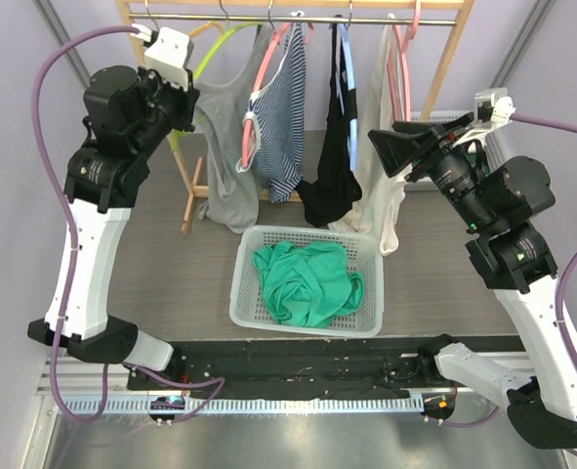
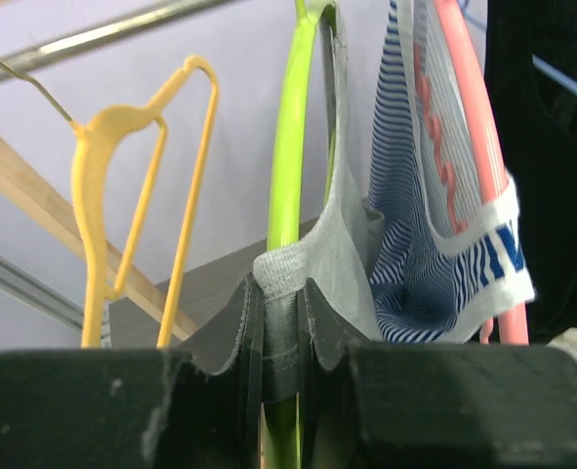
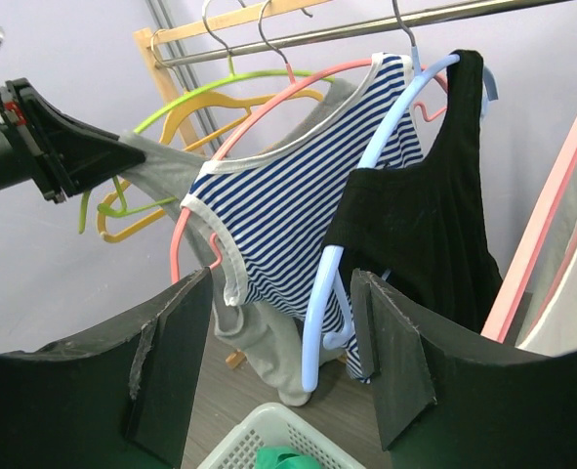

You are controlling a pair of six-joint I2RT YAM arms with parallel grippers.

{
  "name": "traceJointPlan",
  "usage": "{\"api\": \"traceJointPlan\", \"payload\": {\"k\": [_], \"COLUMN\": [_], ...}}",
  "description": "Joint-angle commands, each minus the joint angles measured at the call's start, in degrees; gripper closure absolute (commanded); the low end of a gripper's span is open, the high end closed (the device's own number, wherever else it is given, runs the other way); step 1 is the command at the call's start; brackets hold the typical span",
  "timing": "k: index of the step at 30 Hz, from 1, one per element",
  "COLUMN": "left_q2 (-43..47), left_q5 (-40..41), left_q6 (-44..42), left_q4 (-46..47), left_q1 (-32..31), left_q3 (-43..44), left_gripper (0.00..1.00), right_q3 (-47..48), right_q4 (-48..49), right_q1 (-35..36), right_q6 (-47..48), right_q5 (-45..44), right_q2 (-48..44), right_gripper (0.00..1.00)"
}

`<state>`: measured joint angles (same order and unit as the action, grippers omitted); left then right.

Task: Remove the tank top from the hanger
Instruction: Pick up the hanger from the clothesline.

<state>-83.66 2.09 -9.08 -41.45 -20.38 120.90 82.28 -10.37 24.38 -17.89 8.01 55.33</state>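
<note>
Left gripper (image 2: 280,327) pinched shut on the edge band of the grey tank top (image 2: 347,244), tight against the green hanger (image 2: 290,147) near the left end of the rail (image 1: 298,17). I cannot tell whether the hanger is caught in the pinch too. The pull probably needs to carry the strap outward past the hanger's shoulder tip rather than straight down, with fabric alone between the pads. Right gripper (image 3: 283,327) open and empty, facing the rack.

Counted:
- Five hangers, with the yellow hanger (image 2: 122,195) bare.
- Four hanging tops: grey, striped top (image 1: 278,117), black top (image 1: 332,176), white top (image 1: 381,195).
- Two baskets (image 1: 241,283), one holding one green garment (image 1: 308,283).
</note>
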Motion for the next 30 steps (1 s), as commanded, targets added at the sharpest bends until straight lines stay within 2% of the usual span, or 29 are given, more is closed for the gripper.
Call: {"api": "traceJointPlan", "payload": {"k": [1, 7, 16, 30], "left_q2": [2.54, -0.54, 2.43, 16.50], "left_q5": [3.19, 2.83, 1.52, -7.96], "left_q6": [3.98, 3.98, 3.72, 0.65], "left_q4": [14.20, 16.49, 18.34, 4.02], "left_q1": [0.25, 0.25, 0.17, 0.25], "left_q3": [1.27, 3.03, 3.91, -5.41], "left_gripper": [1.00, 1.00, 1.00, 1.00], "right_q3": [-0.36, -0.98, -2.21, -0.81], "right_q4": [1.49, 0.97, 0.18, -1.14], "right_q1": [0.05, 0.05, 0.05, 0.05], "right_q6": [0.75, 0.75, 1.72, 1.37], "right_q5": [-0.71, -0.98, -1.59, -1.24], "right_q2": [-1.63, -2.51, -3.12, -3.48], "right_gripper": [0.34, 0.34, 0.34, 0.34]}}
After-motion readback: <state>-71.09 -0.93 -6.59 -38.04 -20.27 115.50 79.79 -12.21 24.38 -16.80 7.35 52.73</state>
